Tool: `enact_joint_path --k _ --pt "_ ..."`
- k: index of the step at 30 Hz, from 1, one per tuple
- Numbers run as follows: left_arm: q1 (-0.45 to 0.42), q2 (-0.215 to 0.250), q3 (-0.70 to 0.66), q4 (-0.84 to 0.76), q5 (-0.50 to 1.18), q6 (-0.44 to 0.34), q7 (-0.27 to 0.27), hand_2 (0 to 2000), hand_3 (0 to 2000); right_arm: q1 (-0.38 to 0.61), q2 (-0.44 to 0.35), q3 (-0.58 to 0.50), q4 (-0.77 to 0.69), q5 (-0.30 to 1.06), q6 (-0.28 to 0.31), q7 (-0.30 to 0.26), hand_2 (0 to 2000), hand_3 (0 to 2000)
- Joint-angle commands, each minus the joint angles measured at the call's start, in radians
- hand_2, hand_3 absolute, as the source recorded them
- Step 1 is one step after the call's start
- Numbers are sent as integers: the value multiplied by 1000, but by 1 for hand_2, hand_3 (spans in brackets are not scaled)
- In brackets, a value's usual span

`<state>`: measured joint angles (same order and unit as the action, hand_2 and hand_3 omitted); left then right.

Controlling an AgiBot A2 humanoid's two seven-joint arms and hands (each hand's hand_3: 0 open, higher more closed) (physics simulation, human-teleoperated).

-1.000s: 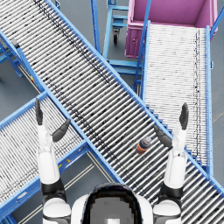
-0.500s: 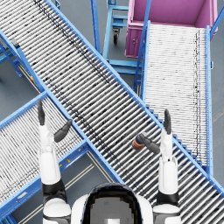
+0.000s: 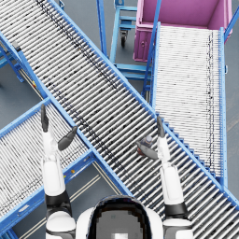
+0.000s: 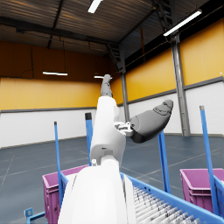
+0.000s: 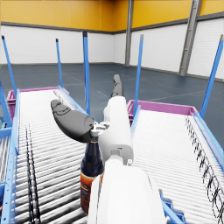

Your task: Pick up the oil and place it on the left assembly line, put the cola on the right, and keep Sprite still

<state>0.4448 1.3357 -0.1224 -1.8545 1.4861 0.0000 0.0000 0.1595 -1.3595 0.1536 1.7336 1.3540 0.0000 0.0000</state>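
dark fingers of the right hand [image 3: 154,141] point straight up with the thumb [image 5: 70,120] splayed wide to one side; nothing is closed inside it, so the hand is open. the cola bottle [image 5: 91,173] stands upright just below that thumb and close against the white forearm. it is a dark bottle with an orange-red label low on its side. whether the thumb touches the cap i cannot tell. from the head camera only the cap and part of the reddish lower body of the bottle show, tucked between thumb and palm. it sits on the rollers of the long diagonal conveyor [image 3: 93,93], around the middle of that line's width.

the left hand [image 3: 52,131] is raised too, with fingers straight, the thumb held apart and nothing in its grasp. it hangs over the left conveyor [image 3: 18,158], close to the edge where that line borders the diagonal one, and well apart from the bottle.

beyond the right edge rail lies the right conveyor [image 3: 186,84], running away from the robot. a purple bin [image 3: 186,11] butts against its far end. blue posts rise along the rails.
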Motion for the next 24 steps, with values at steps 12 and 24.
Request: enact_joint_path --k 12,24 --pt "12 6 9 38 0 0 0 0 0 86 -58 109 -350 0 0 0 0 0" --pt "85 14 21 172 0 0 0 0 0 280 -150 145 -753 0 10 1 2000 980"
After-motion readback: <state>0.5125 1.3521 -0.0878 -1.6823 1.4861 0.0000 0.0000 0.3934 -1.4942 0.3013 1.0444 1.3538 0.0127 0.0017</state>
